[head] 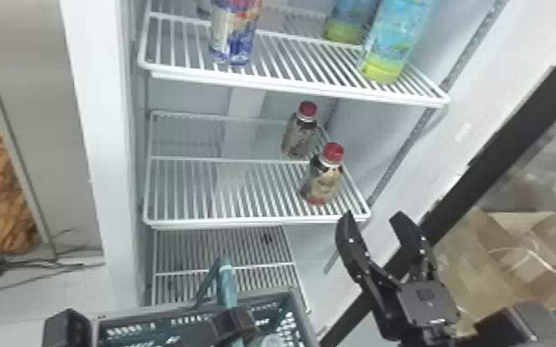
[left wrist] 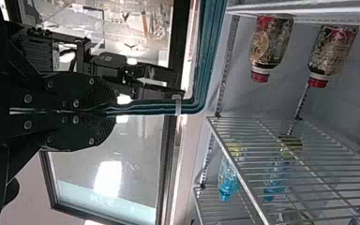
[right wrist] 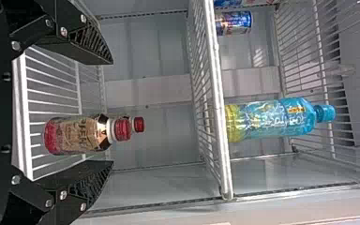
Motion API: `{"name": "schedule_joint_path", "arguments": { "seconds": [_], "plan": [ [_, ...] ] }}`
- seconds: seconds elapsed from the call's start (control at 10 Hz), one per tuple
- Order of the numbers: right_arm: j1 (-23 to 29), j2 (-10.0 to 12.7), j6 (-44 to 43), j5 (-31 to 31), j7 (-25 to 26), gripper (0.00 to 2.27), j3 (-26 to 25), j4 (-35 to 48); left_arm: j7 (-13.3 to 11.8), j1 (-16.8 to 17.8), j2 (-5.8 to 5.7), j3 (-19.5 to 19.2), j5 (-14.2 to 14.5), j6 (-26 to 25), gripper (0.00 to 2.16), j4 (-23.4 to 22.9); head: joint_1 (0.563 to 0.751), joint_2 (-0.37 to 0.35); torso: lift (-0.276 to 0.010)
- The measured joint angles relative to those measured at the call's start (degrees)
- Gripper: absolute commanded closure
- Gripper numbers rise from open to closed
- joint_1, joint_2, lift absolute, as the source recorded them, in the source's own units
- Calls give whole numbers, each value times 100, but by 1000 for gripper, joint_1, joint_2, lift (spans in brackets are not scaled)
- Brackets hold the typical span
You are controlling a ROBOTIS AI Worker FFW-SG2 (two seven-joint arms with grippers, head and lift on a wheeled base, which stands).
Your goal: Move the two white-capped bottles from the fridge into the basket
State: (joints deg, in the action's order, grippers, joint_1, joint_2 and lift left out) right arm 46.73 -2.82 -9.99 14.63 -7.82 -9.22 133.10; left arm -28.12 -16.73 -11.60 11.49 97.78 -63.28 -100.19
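My left gripper [head: 234,323] is low over the basket [head: 298,318]; in the left wrist view, that gripper [left wrist: 110,111] is shut on the teal basket handle [left wrist: 206,61]. My right gripper [head: 371,219] stands open just outside the middle shelf's front right corner. Two upright bottles with red caps, not white, stand on that shelf: a front one [head: 323,182] and a rear one [head: 299,134]. Seen by the right wrist camera, the front bottle [right wrist: 77,136] lies in line between the spread fingers of the right gripper [right wrist: 112,112], untouched, hiding most of the rear bottle.
The upper shelf [head: 291,87] holds a can [head: 235,34] and two blue-and-yellow bottles [head: 395,41]. A lower rack [head: 217,249] lies behind the basket. The fridge's side wall [head: 489,106] and dark door edge [head: 522,115] rise on the right, with cardboard [head: 466,263] beyond.
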Motion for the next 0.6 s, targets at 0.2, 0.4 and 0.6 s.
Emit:
{"name": "schedule_joint_path", "arguments": {
  "seconds": [0.2,0.4,0.6],
  "plan": [
    [-4,-7,0,0,0,317,8,0,0,0,-1,4,2,0,1118,0,695,-350,-260],
    [-4,-8,0,0,0,317,11,0,0,7,-1,5,2,0,1118,0,695,-350,-260],
    [-5,-8,0,0,0,317,14,0,0,13,-5,12,2,0,1118,0,695,-350,-260]
  ]
}}
